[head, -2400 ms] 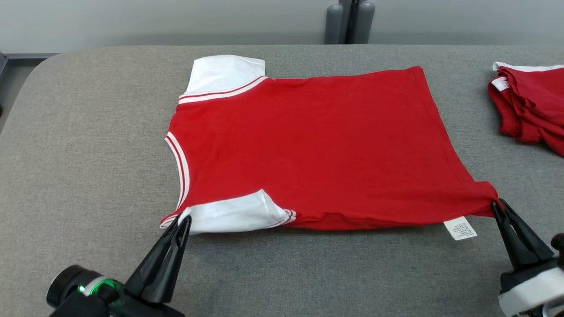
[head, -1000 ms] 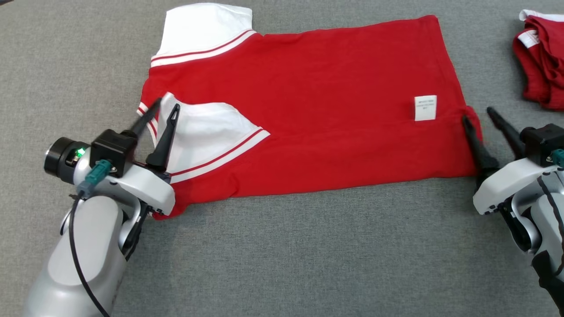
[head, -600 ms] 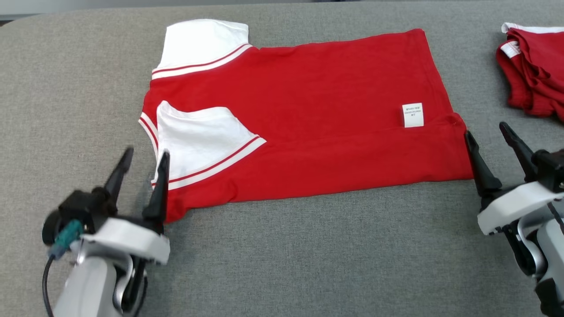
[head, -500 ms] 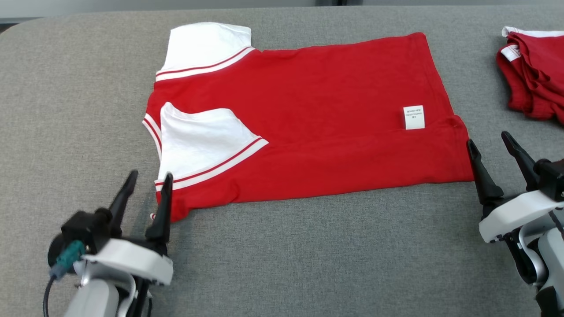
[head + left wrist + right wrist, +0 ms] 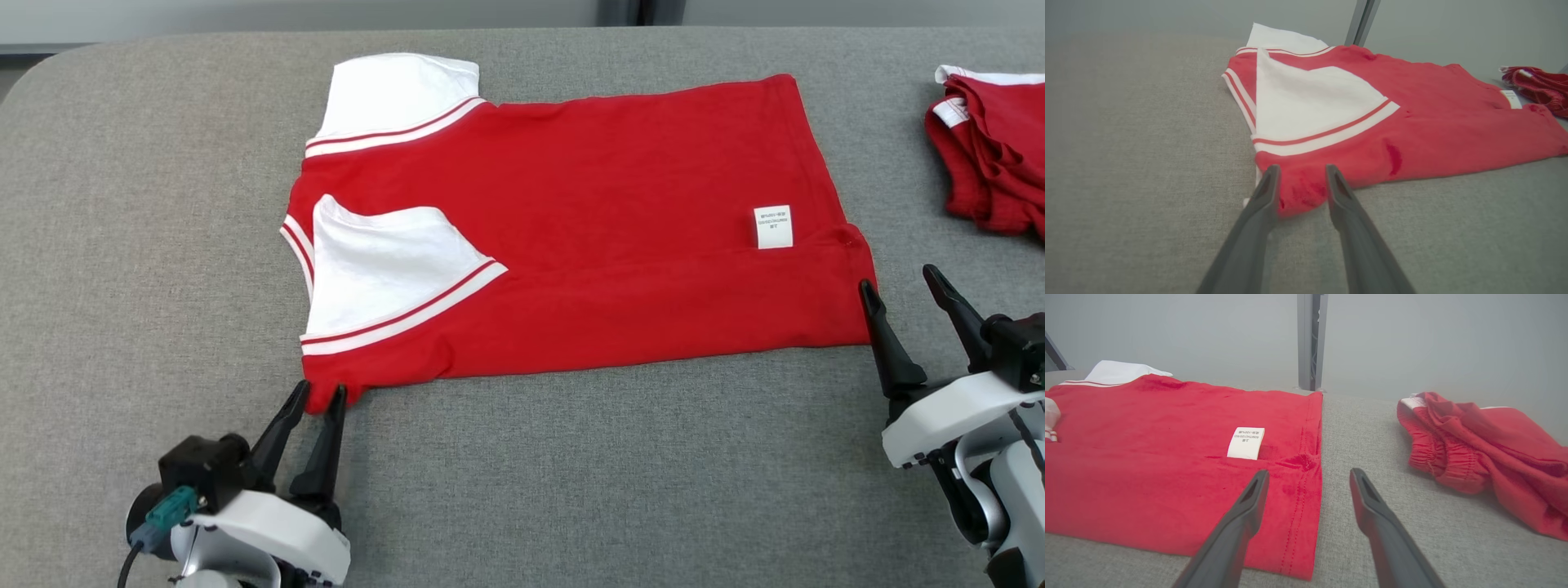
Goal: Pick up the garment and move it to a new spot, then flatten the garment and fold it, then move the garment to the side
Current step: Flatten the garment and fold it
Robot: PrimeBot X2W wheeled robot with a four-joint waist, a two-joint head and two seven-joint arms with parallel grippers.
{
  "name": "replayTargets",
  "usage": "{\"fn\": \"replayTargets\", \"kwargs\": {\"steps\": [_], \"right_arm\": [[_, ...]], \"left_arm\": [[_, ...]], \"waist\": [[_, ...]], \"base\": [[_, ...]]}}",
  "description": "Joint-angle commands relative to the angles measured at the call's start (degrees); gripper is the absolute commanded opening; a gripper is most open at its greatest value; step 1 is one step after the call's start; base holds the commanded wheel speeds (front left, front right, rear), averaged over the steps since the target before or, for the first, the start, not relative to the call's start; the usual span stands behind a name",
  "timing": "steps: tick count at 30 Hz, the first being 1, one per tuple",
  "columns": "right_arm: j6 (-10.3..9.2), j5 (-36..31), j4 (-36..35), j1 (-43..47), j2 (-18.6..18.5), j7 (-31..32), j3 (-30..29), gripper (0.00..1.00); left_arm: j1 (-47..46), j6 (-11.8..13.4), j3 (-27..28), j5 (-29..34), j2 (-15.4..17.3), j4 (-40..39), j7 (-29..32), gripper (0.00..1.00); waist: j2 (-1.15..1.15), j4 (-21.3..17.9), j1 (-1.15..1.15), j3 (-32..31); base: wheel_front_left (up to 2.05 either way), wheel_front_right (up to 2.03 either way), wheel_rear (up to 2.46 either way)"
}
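Observation:
The garment [image 5: 588, 204] is a red T-shirt with white sleeves, lying flat on the grey table [image 5: 571, 490] with its near long edge folded over onto its middle. A white label [image 5: 773, 226] shows near the hem. My left gripper [image 5: 321, 392] is at the near left corner, with its fingers partly apart on either side of the red corner [image 5: 1300, 192]. My right gripper [image 5: 898, 279] stands wide open at the near right hem corner [image 5: 1300, 486]. Its left finger lies over the fabric and its right finger over bare table, and it holds nothing.
A second red garment [image 5: 988, 155] lies bunched at the table's right edge, close beyond my right gripper. A grey post [image 5: 1310, 339] stands behind the far edge. The table's left corner [image 5: 33, 73] is rounded.
Both grippers carried the near edge over onto the shirt and let go. The left gripper has since drawn back to the near left corner and narrowed its jaws. The head camera shifted.

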Motion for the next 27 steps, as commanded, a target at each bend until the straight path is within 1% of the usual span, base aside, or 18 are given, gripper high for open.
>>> {"fn": "replayTargets", "kwargs": {"steps": [1, 3, 4, 5, 6, 7, 11, 16, 18, 20, 21, 23, 25, 26, 27], "right_arm": [[-0.01, -0.2, 0.0, -0.4, -0.3, -0.3, 0.2, 1.00], [-0.01, 0.0, -0.1, -0.6, -0.5, -0.3, 0.5, 1.00], [-0.01, 0.2, -0.1, -0.6, -0.6, -0.3, 0.6, 1.00], [-0.01, 0.2, -0.1, -0.6, -0.6, -0.3, 0.6, 1.00], [-0.01, 0.3, -0.2, -0.8, -0.7, -0.3, 0.8, 1.00], [-0.01, 0.4, -0.2, -0.9, -0.8, -0.3, 0.9, 1.00], [-0.01, 0.9, -0.1, -1.2, -1.1, -0.3, 1.1, 1.00], [-0.01, 1.9, 1.2, -1.8, -0.7, -0.3, 2.7, 1.00], [-0.01, 2.3, 1.5, -2.0, -0.4, -0.3, 3.2, 1.00], [-0.01, 2.8, 1.9, -2.2, -0.3, -0.3, 3.8, 1.00], [-0.01, 3.0, 1.9, -2.3, -0.3, -0.3, 4.0, 1.00], [-0.01, 3.5, 2.0, -2.4, -0.5, -0.3, 4.1, 1.00], [-0.01, 3.9, 2.0, -2.4, -0.6, -0.3, 4.3, 1.00], [-0.01, 3.9, 2.1, -2.5, -0.8, -0.3, 4.5, 1.00], [-0.01, 3.9, 2.1, -2.7, -0.8, -0.3, 4.5, 1.00]], "left_arm": [[-1.7, 0.1, -0.1, 0.2, 0.6, 0.6, 0.4, 0.42], [-2.3, 0.7, -0.1, 0.5, 0.7, 1.8, 1.1, 0.32], [-2.5, 0.8, -0.3, 0.6, 0.8, 2.3, 1.7, 0.16], [-2.5, 0.8, -0.3, 0.6, 0.8, 2.3, 1.7, 0.16], [-2.8, 1.3, -0.3, 0.6, 0.8, 2.9, 2.5, 0.03], [-3.1, 1.6, -0.3, 0.4, 0.6, 3.4, 3.2, 0.00], [-2.8, 2.6, -0.2, -0.2, 0.8, 4.5, 5.5, 0.00], [-2.1, 3.5, -0.1, -0.1, 1.0, 4.1, 5.8, 0.00], [-2.0, 4.6, -0.1, 0.8, 1.2, 3.9, 5.3, 0.44], [-1.8, 5.2, -0.2, 1.4, 1.1, 3.6, 5.1, 0.57], [-1.7, 5.5, -0.3, 1.4, 1.0, 3.6, 5.4, 0.57], [-1.4, 5.5, -0.6, 1.1, 0.8, 3.6, 6.1, 0.51], [-1.4, 5.3, -0.9, 0.6, 0.6, 3.7, 6.6, 0.50], [-1.6, 5.2, -1.2, 0.4, 0.6, 4.0, 7.0, 0.45], [-1.8, 5.2, -1.4, 0.5, 0.6, 4.2, 7.3, 0.37]], "waist": [[0.00, -0.1, 0.00, 0.0], [0.00, -0.2, 0.00, 0.0], [0.00, -0.4, 0.00, 0.0], [0.00, -0.4, 0.00, 0.0], [0.00, -0.5, 0.00, 0.0], [0.00, -0.6, 0.00, 0.0], [0.00, -1.0, 0.00, 0.0], [0.00, -1.0, 0.00, -0.3], [0.00, -0.9, 0.00, -0.5], [0.00, -0.7, 0.00, -0.6], [0.00, -0.6, 0.00, -0.6], [0.00, -0.4, 0.00, -0.6], [0.00, -0.4, 0.00, -0.5], [0.00, -0.3, 0.00, -0.5], [0.00, -0.3, 0.00, -0.5]], "base": [[0.00, 0.00, 0.00], [0.00, 0.00, 0.00], [0.00, 0.00, 0.00], [0.00, 0.00, 0.00], [0.00, 0.00, 0.00], [0.00, 0.00, 0.00], [0.00, 0.00, 0.00], [0.00, 0.00, 0.00], [0.00, 0.00, 0.00], [0.00, 0.00, 0.00], [0.00, 0.00, 0.00], [0.00, 0.00, 0.00], [0.00, 0.00, 0.00], [0.00, 0.00, 0.00], [0.00, 0.00, 0.00]]}}
